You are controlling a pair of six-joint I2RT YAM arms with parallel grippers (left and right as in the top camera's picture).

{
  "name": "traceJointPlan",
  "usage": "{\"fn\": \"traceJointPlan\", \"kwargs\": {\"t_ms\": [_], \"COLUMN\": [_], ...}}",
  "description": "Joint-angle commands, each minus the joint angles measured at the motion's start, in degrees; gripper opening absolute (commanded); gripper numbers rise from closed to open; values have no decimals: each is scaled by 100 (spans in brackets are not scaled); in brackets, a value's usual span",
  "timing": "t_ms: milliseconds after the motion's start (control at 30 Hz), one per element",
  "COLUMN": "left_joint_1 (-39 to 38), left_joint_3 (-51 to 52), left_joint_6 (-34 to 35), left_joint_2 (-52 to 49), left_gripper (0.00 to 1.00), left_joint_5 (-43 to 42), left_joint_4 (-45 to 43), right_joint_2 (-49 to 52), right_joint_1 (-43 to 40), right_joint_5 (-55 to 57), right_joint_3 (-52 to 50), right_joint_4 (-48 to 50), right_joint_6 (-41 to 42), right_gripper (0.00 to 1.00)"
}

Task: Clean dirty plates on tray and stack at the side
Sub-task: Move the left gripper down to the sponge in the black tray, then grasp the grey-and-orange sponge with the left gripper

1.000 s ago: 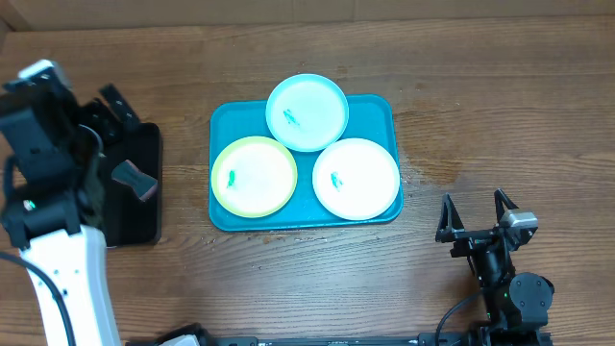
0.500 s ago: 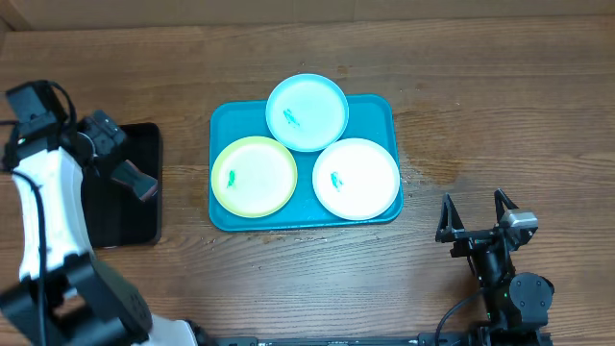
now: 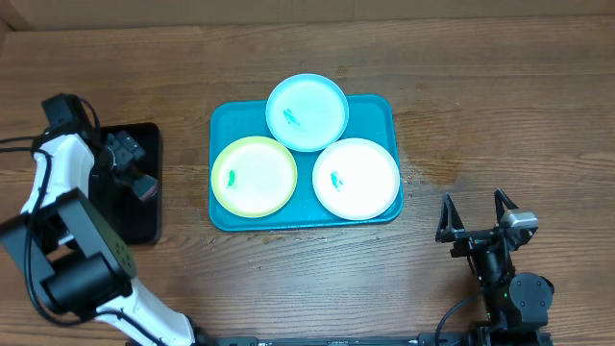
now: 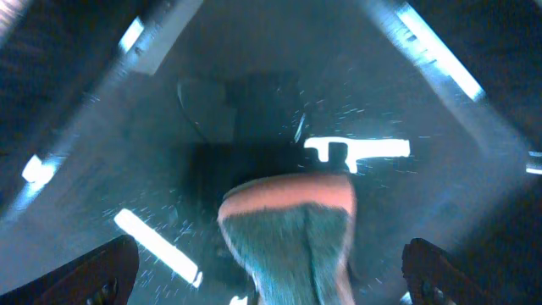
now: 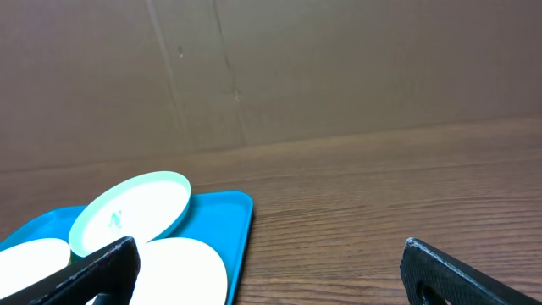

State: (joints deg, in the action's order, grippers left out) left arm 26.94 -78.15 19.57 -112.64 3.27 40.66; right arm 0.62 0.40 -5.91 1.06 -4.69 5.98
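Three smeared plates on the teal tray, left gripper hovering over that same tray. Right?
Not quite. The yellow-green plate, cyan plate and white plate do sit on the teal tray, each with a green smear. But the overhead view shows the left gripper over the black tray beside it.

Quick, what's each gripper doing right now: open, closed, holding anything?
Left gripper: open, holding nothing; the sponge lies ungripped between its fingers on the black tray.
Right gripper: open, empty.
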Motion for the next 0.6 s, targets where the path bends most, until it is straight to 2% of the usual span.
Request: {"fn": "traceJointPlan", "kwargs": {"t_ms": [0, 67, 133, 167, 200, 267, 333, 367, 433, 467, 500, 533, 567], "left_joint_1": [4, 4, 7, 4, 7, 4, 7, 7, 7, 4, 4, 4, 4], "left_joint_3": [-70, -70, -72, -72, -72, -72, -72, -72, -72, -72, -72, -72, -72], "left_joint_6": [81, 83, 81, 81, 81, 81, 81, 81, 81, 81, 81, 83, 83], "left_joint_2": [-339, -404, -417, -415, -415, -417, -415, -415, -415, -417, -417, -415, -415], "left_gripper": [100, 99, 82, 72, 57, 21, 6, 4, 5, 19, 48, 86, 100], "left_joint_5": [-28, -28, -28, -28, -28, -28, -28, -28, -28, -28, -28, -31, -37], "left_joint_4": [-68, -85, -90, -90, -85, -85, -85, -81, -83, -81, -68, -35, -9], "right_joint_2": [-44, -44, -44, -44, -44, -44, -44, -44, -44, -44, -44, -44, -44], "right_joint_1": [-11, -11, -11, -11, -11, -11, -11, -11, -11, -11, -11, -11, -11], "right_joint_5": [50, 50, 50, 50, 50, 50, 50, 50, 50, 50, 50, 50, 50], "right_joint_3": [-59, -59, -59, -59, -59, -59, -59, -59, -59, -59, -59, -59, -59], "right_joint_4": [31, 31, 31, 31, 28, 31, 31, 28, 31, 31, 31, 31, 28], "right_joint_6": [-15, -15, -15, -15, -15, -15, -15, -15, -15, -15, -15, -15, -15], "right_gripper": [100, 100, 100, 100, 100, 100, 100, 100, 100, 100, 100, 100, 100]}}
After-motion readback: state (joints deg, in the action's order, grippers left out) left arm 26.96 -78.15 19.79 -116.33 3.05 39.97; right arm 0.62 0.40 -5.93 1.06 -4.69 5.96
